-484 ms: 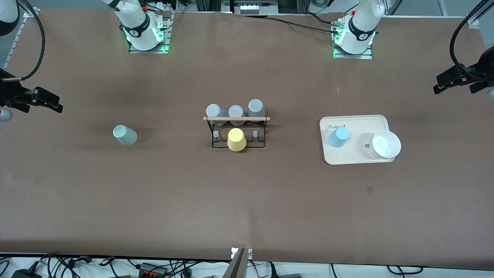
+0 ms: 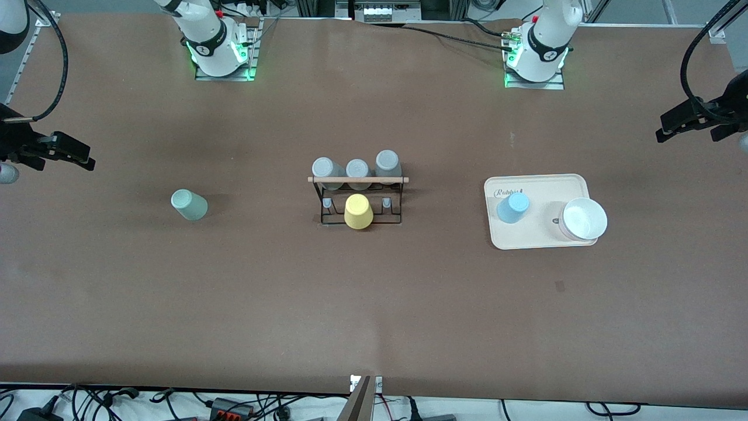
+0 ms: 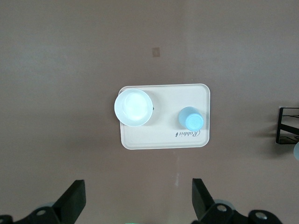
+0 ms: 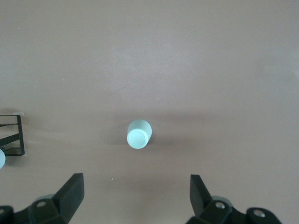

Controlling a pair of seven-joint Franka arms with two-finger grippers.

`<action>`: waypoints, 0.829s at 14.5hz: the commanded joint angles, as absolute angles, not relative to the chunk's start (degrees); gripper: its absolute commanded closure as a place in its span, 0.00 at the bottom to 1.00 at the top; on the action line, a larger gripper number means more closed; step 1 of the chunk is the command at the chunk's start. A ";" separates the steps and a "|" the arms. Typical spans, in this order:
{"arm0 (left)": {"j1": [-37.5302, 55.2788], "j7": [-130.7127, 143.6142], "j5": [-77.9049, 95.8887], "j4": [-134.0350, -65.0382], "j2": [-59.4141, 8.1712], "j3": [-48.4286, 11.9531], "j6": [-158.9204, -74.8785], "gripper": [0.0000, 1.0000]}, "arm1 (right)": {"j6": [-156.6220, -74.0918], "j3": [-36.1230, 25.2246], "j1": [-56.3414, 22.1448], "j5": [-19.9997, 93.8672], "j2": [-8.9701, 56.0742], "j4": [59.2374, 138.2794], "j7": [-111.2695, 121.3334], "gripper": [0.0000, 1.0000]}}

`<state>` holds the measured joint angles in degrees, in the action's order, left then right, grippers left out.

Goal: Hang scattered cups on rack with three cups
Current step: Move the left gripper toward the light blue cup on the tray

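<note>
Nothing moved; both pincers, left [image 3: 135, 200] and right [image 4: 135, 198], hover open.

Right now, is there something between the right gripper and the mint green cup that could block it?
Nothing visible does. The right gripper hangs open, high over bare table, and the mint green cup stands alone below it. The rack is off toward the table's middle, not in the way.
</note>
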<state>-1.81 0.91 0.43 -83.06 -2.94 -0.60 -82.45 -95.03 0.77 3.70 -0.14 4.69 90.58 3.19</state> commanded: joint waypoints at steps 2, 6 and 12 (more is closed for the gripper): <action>-1.23 1.84 2.11 -84.10 -5.18 -1.40 -83.92 0.00 | -94.92 2.02 5.01 -0.53 3.78 91.67 3.34 0.00; -1.41 4.03 2.11 -98.14 -5.10 -3.42 -98.40 0.00 | -95.01 2.02 5.10 -0.26 3.96 91.50 3.34 0.00; -0.53 9.65 2.11 -109.94 -8.69 -6.76 -114.49 0.00 | -95.54 2.20 5.01 -0.18 4.04 91.32 3.34 0.00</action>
<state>-0.63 6.88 1.26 -106.60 -8.25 -5.21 -109.55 -95.09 0.96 3.75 -0.14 4.78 90.71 3.19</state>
